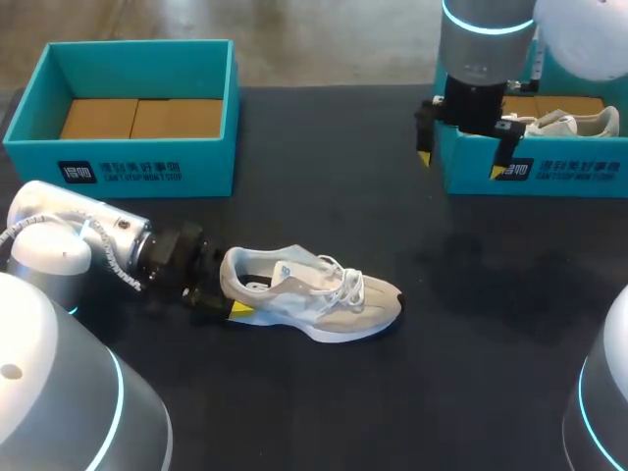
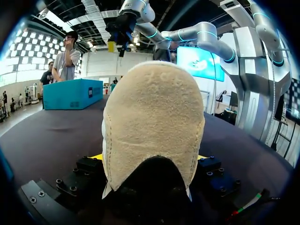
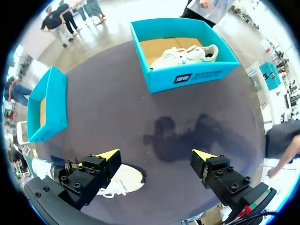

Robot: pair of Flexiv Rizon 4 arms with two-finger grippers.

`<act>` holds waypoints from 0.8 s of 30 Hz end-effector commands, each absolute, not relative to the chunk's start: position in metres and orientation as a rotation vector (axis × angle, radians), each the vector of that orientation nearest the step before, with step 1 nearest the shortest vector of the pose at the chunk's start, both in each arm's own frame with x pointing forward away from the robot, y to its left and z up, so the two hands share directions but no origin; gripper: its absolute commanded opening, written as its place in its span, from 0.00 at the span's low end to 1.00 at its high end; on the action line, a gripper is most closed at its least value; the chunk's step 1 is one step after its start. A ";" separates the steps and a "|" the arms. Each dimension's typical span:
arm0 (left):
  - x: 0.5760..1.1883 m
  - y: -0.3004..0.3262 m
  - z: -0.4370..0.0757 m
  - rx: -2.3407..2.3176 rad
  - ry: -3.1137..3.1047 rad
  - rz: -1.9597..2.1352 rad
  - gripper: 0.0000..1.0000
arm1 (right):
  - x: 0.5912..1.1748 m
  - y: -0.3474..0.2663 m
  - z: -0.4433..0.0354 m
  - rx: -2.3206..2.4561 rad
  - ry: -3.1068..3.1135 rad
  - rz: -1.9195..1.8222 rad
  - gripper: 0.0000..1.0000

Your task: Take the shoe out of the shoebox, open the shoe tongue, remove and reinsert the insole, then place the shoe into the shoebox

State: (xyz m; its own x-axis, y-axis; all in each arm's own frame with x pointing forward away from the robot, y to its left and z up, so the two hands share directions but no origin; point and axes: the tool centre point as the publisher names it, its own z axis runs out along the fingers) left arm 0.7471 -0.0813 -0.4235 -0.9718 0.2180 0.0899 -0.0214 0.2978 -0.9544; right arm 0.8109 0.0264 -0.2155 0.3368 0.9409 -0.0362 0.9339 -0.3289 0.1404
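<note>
The head camera is looking down from behind. The left wrist camera is facing the shoe (image 2: 152,126) closely, and the right wrist camera is overlooking it from high up.

2 teal shoeboxes stand open on 1 dark surface (image 1: 324,196): the left shoebox (image 1: 118,167) and the right shoebox (image 1: 549,175); 2 shoes can be seen: 1 grey shoe (image 1: 314,294) lying on the surface, and 1 white shoe (image 1: 564,123) inside the right shoebox, where it cannot be told whether a 2nd lies under it; 2 robot arms, the left arm (image 1: 78,235) and the right arm (image 1: 486,39); 2 sets of jaws, each with 2 yellow tips.
</note>
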 end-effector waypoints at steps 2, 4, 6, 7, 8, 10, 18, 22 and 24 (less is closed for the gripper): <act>0.746 -0.081 -0.425 -0.180 -2.362 1.740 0.00 | 0.809 0.074 -0.201 2.360 1.728 -0.005 1.00; 0.746 -0.081 -0.425 -0.180 -2.362 1.740 0.00 | 0.802 0.084 -0.195 2.358 1.729 0.024 1.00; 0.746 -0.081 -0.425 -0.180 -2.362 1.740 0.00 | 0.794 0.094 -0.194 2.353 1.709 0.007 1.00; 0.746 -0.081 -0.425 -0.180 -2.362 1.740 0.00 | 0.791 0.098 -0.194 2.354 1.717 0.015 1.00; 0.746 -0.081 -0.425 -0.180 -2.362 1.740 0.00 | 0.787 0.103 -0.195 2.356 1.714 0.005 1.00; 0.746 -0.081 -0.425 -0.180 -2.362 1.740 0.00 | 0.779 0.113 -0.197 2.348 1.724 0.004 1.00; 0.746 -0.081 -0.425 -0.180 -2.362 1.740 0.00 | 0.756 0.148 -0.214 2.340 1.762 0.022 1.00; 0.746 -0.081 -0.425 -0.180 -2.362 1.740 0.00 | 0.746 0.165 -0.222 2.347 1.795 -0.019 1.00; 0.746 -0.081 -0.425 -0.180 -2.362 1.740 0.00 | 0.743 0.172 -0.224 2.348 1.799 -0.023 1.00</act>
